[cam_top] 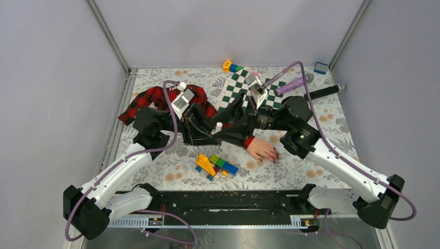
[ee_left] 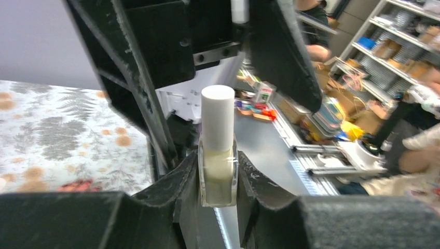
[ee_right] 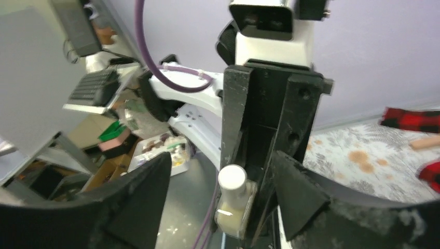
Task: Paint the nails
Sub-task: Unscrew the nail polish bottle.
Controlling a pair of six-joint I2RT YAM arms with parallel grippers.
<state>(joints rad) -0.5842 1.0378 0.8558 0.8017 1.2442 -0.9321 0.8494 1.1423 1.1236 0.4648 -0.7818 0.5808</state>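
A pale mannequin hand (cam_top: 261, 148) lies palm down on the floral table, its dark-red nails (cam_top: 274, 157) pointing right and a red cuff (cam_top: 249, 141) at its wrist. To its left, my left gripper (cam_top: 214, 133) is shut on a small pale polish bottle (ee_left: 218, 174) with a white cap (ee_left: 217, 116), held upright above the table. My right gripper (ee_right: 220, 161) faces it from the right. Its jaws stand apart on either side of the cap (ee_right: 232, 179) without touching it. The bottle (cam_top: 219, 126) shows as a white spot between the two grippers.
Coloured toy bricks (cam_top: 215, 165) lie in front of the grippers. A red-black plaid cloth (cam_top: 153, 98) lies at the back left and a green-white checked cloth (cam_top: 236, 85) behind the arms. A purple stick (cam_top: 291, 84), a black cylinder (cam_top: 327, 92) and a blue brick (cam_top: 320, 67) lie at the back right.
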